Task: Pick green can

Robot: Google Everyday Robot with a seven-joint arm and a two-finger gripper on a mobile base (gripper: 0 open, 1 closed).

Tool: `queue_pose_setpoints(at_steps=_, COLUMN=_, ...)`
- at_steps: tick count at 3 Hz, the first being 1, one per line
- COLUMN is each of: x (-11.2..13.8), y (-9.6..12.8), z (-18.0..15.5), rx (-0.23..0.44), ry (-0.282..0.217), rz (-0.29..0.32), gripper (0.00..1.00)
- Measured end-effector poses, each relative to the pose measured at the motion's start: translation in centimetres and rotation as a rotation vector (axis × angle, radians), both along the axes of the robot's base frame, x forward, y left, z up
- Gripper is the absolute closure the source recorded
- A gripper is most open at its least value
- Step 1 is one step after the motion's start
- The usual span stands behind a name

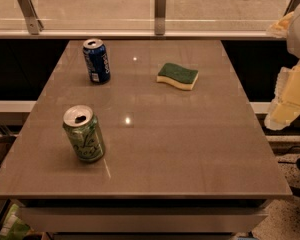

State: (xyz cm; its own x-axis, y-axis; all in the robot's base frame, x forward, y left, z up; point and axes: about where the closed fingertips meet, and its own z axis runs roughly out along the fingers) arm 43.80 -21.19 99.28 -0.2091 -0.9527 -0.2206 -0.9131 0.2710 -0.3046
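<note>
The green can (84,134) stands upright on the near left part of the brown table (190,144). It is light green with dark cursive lettering and a silver top with an open pull-tab hole. My gripper (289,100) is a pale, cream-coloured shape at the right edge of the camera view, beyond the table's right side and far from the can. It holds nothing that I can see.
A dark blue can (96,60) stands upright at the far left of the table. A green-and-yellow sponge (177,76) lies at the far middle. A glass railing with metal posts (160,11) runs behind the table. The floor shows at the lower right.
</note>
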Motion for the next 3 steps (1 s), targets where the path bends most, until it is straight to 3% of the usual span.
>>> queue_pose_setpoints(at_steps=1, x=0.0, y=0.0, z=0.0, rx=0.000, ry=0.000, rz=0.000, gripper=0.00)
queue_pose_setpoints(at_steps=3, x=0.2, y=1.0, z=-1.0, rx=0.140, ry=-0.042, rz=-0.006, gripper=0.00)
